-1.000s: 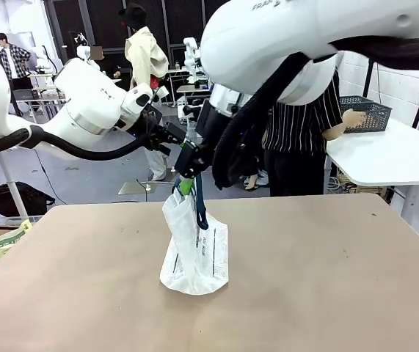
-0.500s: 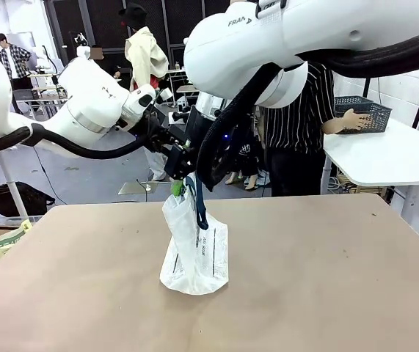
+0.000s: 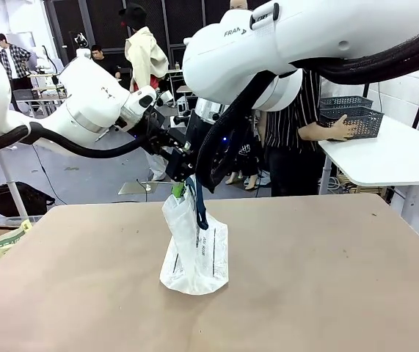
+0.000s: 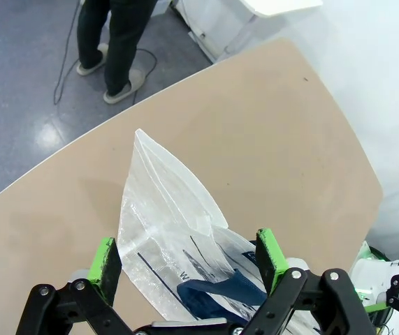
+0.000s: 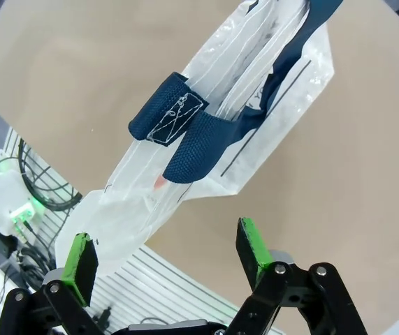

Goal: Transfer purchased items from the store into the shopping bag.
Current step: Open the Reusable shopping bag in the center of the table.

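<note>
The shopping bag (image 3: 194,253) stands upright mid-table, translucent white with navy handles (image 5: 178,122). My left gripper (image 3: 177,187) hangs at the bag's top edge. In the left wrist view the left gripper (image 4: 189,257) is open, with the bag (image 4: 164,209) between its green pads. My right gripper (image 5: 165,252) is open too, just short of the bag (image 5: 255,91), touching nothing. A faint reddish spot shows through the plastic; I cannot tell what it is. The store (image 3: 352,116), a dark grey lattice basket, is under a person's hand (image 3: 339,129) on a white side table. The purchased items are out of view.
My right arm's big white link (image 3: 290,40) and black cable cross the top of the front view, covering much of the person in a striped shirt. The white side table (image 3: 385,158) stands beyond the brown table's (image 3: 326,279) far right corner.
The person has drawn the basket leftward. My right arm has shifted slightly left. The left gripper held still at the bag's top; the bag stays put.
</note>
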`<act>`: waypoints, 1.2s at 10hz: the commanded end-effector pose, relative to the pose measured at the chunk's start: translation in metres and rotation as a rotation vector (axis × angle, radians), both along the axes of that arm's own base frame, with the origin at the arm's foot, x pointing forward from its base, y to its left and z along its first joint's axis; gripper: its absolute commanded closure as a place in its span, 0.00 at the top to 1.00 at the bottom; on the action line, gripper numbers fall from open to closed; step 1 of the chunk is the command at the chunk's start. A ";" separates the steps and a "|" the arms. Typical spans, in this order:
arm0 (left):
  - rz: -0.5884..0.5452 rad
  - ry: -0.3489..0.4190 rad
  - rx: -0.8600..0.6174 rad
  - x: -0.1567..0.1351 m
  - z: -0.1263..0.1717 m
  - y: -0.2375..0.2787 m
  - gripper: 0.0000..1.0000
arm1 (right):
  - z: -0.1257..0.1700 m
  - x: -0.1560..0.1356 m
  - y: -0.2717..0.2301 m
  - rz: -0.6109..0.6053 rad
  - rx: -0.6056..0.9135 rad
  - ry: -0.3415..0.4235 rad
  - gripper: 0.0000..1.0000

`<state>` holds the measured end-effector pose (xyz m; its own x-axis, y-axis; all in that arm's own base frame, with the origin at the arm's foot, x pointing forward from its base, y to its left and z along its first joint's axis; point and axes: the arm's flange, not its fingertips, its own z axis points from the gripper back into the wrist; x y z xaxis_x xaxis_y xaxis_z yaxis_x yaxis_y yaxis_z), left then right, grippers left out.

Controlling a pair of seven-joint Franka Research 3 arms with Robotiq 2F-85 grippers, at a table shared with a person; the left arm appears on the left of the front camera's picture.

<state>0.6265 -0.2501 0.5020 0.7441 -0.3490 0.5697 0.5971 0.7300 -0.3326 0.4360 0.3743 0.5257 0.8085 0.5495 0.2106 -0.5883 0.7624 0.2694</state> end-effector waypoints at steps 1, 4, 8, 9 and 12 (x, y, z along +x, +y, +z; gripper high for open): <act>0.021 0.039 0.021 0.010 0.004 0.001 1.00 | -0.002 0.005 0.006 -0.027 -0.010 -0.010 1.00; 0.073 0.095 0.057 0.021 -0.004 -0.001 1.00 | -0.007 0.005 0.008 -0.029 -0.007 -0.008 1.00; 0.038 0.139 0.050 0.031 -0.018 -0.010 1.00 | -0.013 0.004 0.014 -0.046 -0.023 -0.018 1.00; 0.033 0.148 0.062 0.031 -0.020 -0.012 1.00 | -0.014 0.004 0.014 -0.053 -0.027 -0.023 1.00; 0.054 0.152 0.087 0.031 -0.020 -0.010 1.00 | -0.013 0.002 0.009 -0.059 -0.021 -0.024 1.00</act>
